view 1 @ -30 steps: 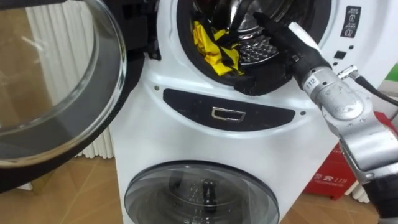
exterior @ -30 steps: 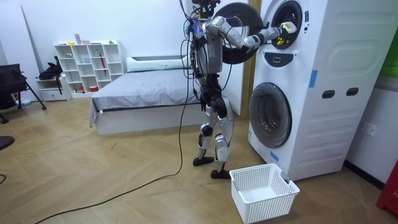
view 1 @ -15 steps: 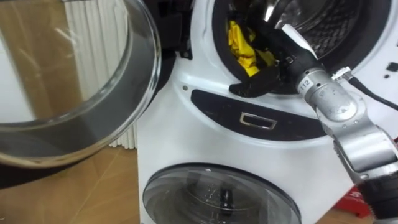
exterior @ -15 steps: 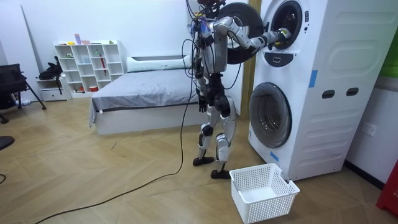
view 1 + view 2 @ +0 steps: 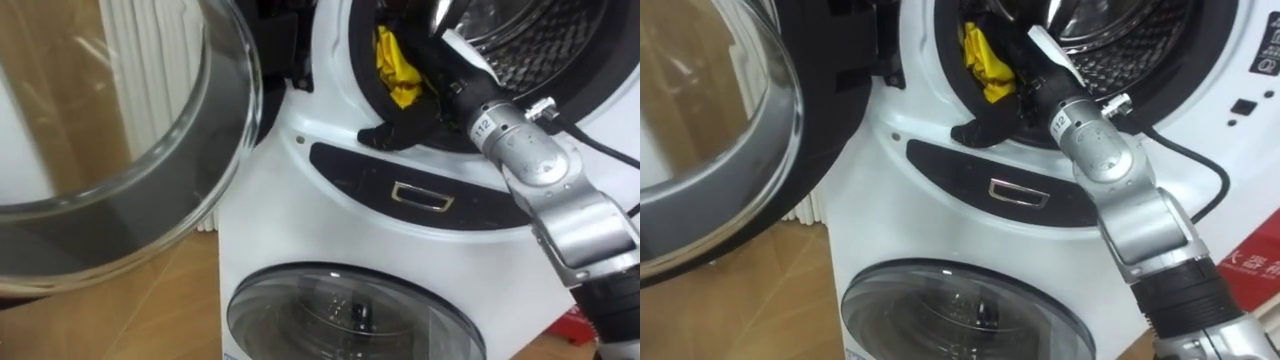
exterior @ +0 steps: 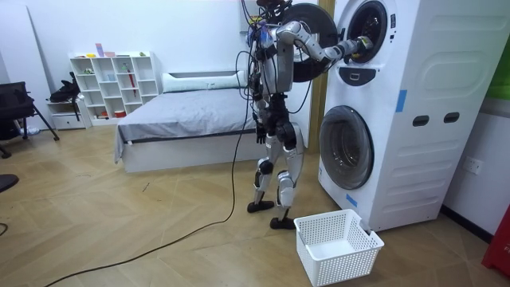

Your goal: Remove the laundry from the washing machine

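A yellow cloth (image 5: 395, 65) (image 5: 985, 60) lies at the left of the upper washing machine's drum opening (image 5: 335, 120), against the dark door seal. My right hand (image 5: 405, 125) (image 5: 990, 125) reaches in from the right and lies on the lower lip of the opening, just under the cloth. Its dark shape merges with the seal, so a hold on the cloth is unclear. In the room view I stand upright in front of the stacked machines, right arm (image 6: 348, 49) raised to the upper drum.
The upper round glass door (image 5: 120, 150) hangs open at my left. Below is the lower machine's closed door (image 5: 340, 310). A white laundry basket (image 6: 335, 243) sits on the floor by my feet. A bed (image 6: 183, 119) stands behind me.
My right hand has slid left along the lower lip of the opening, ending under the yellow cloth. The eye views have shifted, so the camera moved too.
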`<state>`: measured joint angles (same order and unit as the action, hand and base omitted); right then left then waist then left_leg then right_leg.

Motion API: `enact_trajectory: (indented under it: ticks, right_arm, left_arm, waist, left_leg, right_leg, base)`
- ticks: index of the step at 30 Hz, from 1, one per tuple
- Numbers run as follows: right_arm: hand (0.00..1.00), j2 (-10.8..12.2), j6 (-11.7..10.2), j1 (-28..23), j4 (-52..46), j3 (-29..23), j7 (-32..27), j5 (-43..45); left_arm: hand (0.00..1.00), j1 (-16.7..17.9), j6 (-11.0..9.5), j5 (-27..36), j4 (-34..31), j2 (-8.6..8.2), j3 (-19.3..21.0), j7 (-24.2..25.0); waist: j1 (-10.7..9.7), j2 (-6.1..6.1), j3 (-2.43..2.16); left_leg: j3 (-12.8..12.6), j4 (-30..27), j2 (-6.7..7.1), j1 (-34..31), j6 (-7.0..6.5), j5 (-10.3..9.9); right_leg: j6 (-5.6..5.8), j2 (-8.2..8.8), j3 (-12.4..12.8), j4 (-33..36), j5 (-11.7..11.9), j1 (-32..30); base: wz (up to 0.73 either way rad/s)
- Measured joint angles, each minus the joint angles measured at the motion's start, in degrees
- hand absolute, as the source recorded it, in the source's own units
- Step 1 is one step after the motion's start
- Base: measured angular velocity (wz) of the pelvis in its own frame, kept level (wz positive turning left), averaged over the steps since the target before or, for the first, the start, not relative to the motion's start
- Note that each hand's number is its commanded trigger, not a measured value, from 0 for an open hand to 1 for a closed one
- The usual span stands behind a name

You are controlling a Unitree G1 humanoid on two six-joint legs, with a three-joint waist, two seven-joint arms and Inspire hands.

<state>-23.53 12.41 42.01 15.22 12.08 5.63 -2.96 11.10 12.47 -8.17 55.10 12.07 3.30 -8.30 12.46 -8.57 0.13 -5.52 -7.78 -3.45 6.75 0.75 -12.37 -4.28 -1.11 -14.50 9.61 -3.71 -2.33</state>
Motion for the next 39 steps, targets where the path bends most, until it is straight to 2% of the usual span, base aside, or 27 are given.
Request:
enact_trajectory:
  ticks: [3,6,8,10,14,18,23,27,29,39]
  right_arm:
    - [0.00,-1.3,0.0,0.4,2.5,-0.1,-0.1,-3.5]
    - [0.00,-2.0,0.0,2.0,6.1,-0.1,0.8,-4.7]
    - [0.00,-2.9,0.0,2.1,6.7,-0.8,1.5,-8.5]
    - [0.00,-4.2,0.0,2.1,7.9,-0.8,2.8,-12.5]
    - [0.00,-5.1,0.0,2.1,8.8,-0.8,3.7,-16.1]
    - [0.00,-5.4,0.0,2.1,9.7,-0.8,4.1,-19.5]
    - [0.00,-7.5,0.0,2.5,11.2,-2.9,5.7,-24.7]
    - [0.00,-7.6,0.0,3.3,13.6,-7.8,6.8,-28.6]
    - [0.00,-7.6,0.1,4.0,14.8,-9.1,7.2,-29.3]
    - [0.00,-7.6,0.2,4.7,16.2,-9.3,8.1,-31.8]
  left_arm:
    - [0.00,0.5,0.0,-0.4,-0.5,0.02,0.1,0.0]
    - [0.00,1.1,0.2,-0.4,-0.3,0.02,0.5,0.0]
    - [0.00,1.9,0.1,-0.4,-0.3,-0.01,1.3,0.1]
    - [0.00,1.9,0.1,-0.4,-0.4,-0.05,2.0,0.2]
    - [0.00,2.2,0.0,-0.4,-0.4,0.07,3.0,0.1]
    - [0.00,2.1,-0.1,-0.5,-0.4,0.00,3.8,0.2]
    - [0.00,2.1,-0.4,-0.4,-0.4,0.06,4.8,1.1]
    - [0.00,2.3,-0.4,-0.4,-0.7,-0.20,6.4,1.7]
    - [0.00,2.5,-0.3,-0.4,-1.2,-0.27,6.6,1.7]
    - [0.00,2.8,0.2,-0.5,-1.2,-0.42,6.7,1.7]
  waist:
    - [-0.2,-0.22,-0.14]
    - [-1.4,-0.30,-0.17]
    - [-2.7,-0.30,-0.18]
    - [-2.9,-0.34,-0.20]
    - [-3.1,-0.31,-0.18]
    - [-4.3,-0.23,-0.12]
    - [-5.3,-0.09,-0.06]
    - [-5.9,0.37,0.12]
    - [-5.9,0.54,0.06]
    - [-5.8,1.29,-0.39]
  left_leg:
    - [0.5,0.0,0.03,-0.2,-0.04,0.0]
    - [1.0,0.0,0.04,-0.3,-0.04,-0.1]
    - [1.8,-0.1,0.11,-0.5,-0.03,-0.1]
    - [2.0,-0.1,0.16,-0.6,-0.03,-0.1]
    - [2.6,-0.6,0.12,-0.5,-0.06,-0.1]
    - [3.3,-0.8,0.08,-0.5,-0.09,-0.1]
    - [3.7,-0.9,0.23,-1.1,-0.31,-0.2]
    - [4.1,-1.0,0.21,-1.2,-0.31,-0.2]
    - [4.2,-1.4,0.23,-1.2,-0.31,-0.2]
    - [4.4,-1.8,0.25,-1.1,-0.32,-0.2]
  right_leg:
    - [0.05,0.08,-0.2,0.1,0.0,0.0]
    - [0.13,0.11,-0.6,0.1,-0.1,0.1]
    - [0.21,0.12,-1.3,0.1,-0.2,0.3]
    - [0.26,0.17,-1.4,0.0,-0.2,0.3]
    - [0.33,0.37,-1.7,0.0,-0.3,0.7]
    - [0.44,0.74,-3.1,0.0,-0.3,1.2]
    - [0.60,0.96,-3.5,0.0,-0.4,1.3]
    - [0.62,0.92,-3.7,0.0,-0.4,1.4]
    - [0.62,0.89,-3.8,0.0,-0.4,1.4]
    - [0.63,0.98,-4.3,0.0,-0.4,1.8]
  base:
    - [0.09]
    - [0.10]
    - [0.13]
    - [0.08]
    - [0.09]
    - [0.14]
    - [0.09]
    - [0.05]
    - [0.02]
    - [0.02]
